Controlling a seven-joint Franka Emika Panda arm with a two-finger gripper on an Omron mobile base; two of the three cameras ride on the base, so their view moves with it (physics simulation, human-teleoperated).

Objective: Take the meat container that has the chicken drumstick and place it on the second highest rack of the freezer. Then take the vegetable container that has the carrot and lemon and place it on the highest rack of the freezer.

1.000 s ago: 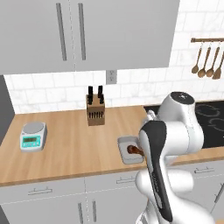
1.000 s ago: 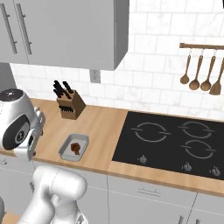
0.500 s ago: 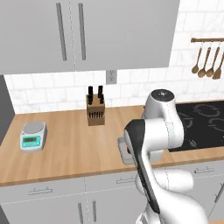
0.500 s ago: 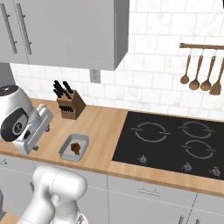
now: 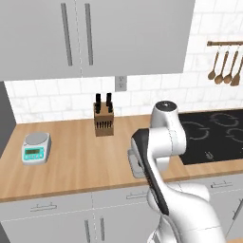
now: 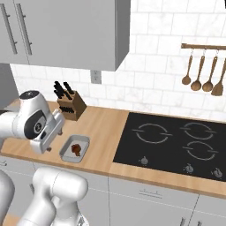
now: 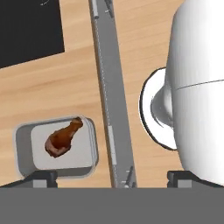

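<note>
Because the meat container (image 6: 74, 148) is a shallow, stiff tray, it should lift easily if pinched across one raised rim, kept level so the glossy chicken drumstick (image 7: 63, 137) does not slide; it sits on the worktop (image 6: 101, 128) near the front edge, left of the hob (image 6: 172, 143); the fingers (image 7: 42, 177) stand fully open, holding nothing; one container, one drumstick.

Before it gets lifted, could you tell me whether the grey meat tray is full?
Nearly empty: the shallow grey tray holds one small reddish-brown drumstick.
</note>
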